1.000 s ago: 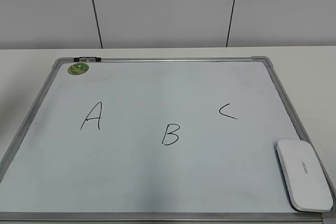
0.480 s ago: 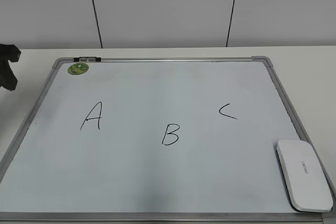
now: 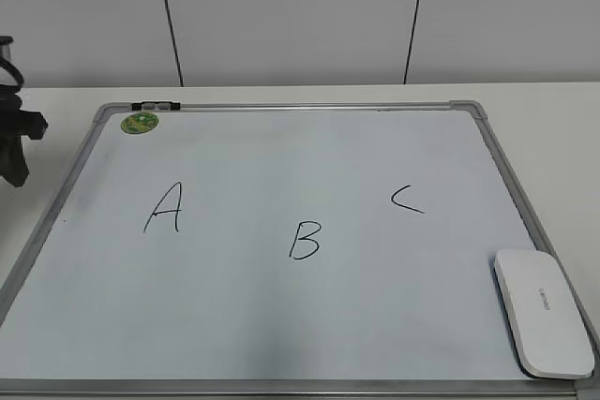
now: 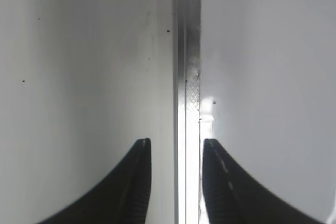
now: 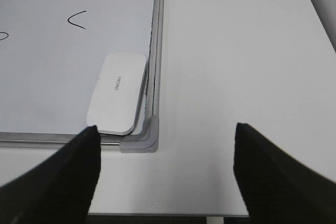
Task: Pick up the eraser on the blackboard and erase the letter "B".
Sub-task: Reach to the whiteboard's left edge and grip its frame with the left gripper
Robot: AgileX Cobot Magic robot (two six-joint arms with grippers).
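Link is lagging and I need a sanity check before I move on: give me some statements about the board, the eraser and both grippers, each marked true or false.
1. The eraser lies at the blackboard's near right corner. True.
2. The letter "B" is already wiped off. False: it is intact, between the A and C.
3. The right gripper is shut on the eraser. False: its jaws are wide open, clear of it.
4. The left gripper hangs over the board's left frame edge. True.
5. A green sticker sits at the far left corner. True.
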